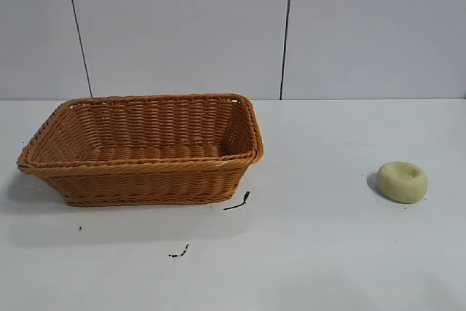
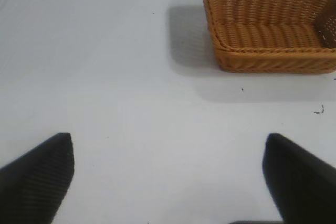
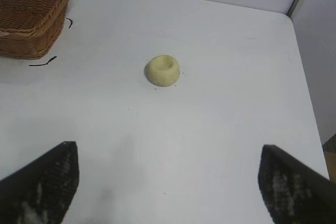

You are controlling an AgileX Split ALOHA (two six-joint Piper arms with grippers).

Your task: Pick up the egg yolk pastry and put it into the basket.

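The egg yolk pastry (image 1: pixel 403 181), a small pale yellow round bun with a dimple on top, lies on the white table at the right. It also shows in the right wrist view (image 3: pixel 163 70). The orange-brown wicker basket (image 1: pixel 145 172) stands at the left and looks empty. It shows in the left wrist view (image 2: pixel 273 59) and at the edge of the right wrist view (image 3: pixel 31 40). My right gripper (image 3: pixel 169 169) is open and empty, well short of the pastry. My left gripper (image 2: pixel 168 166) is open and empty, away from the basket. Neither gripper shows in the exterior view.
Small black marks (image 1: pixel 238 202) lie on the table beside the basket's front corner. The table's edge and a wall panel (image 3: pixel 310 51) run well clear of the pastry in the right wrist view. A pale panelled wall (image 1: pixel 233 27) stands behind the table.
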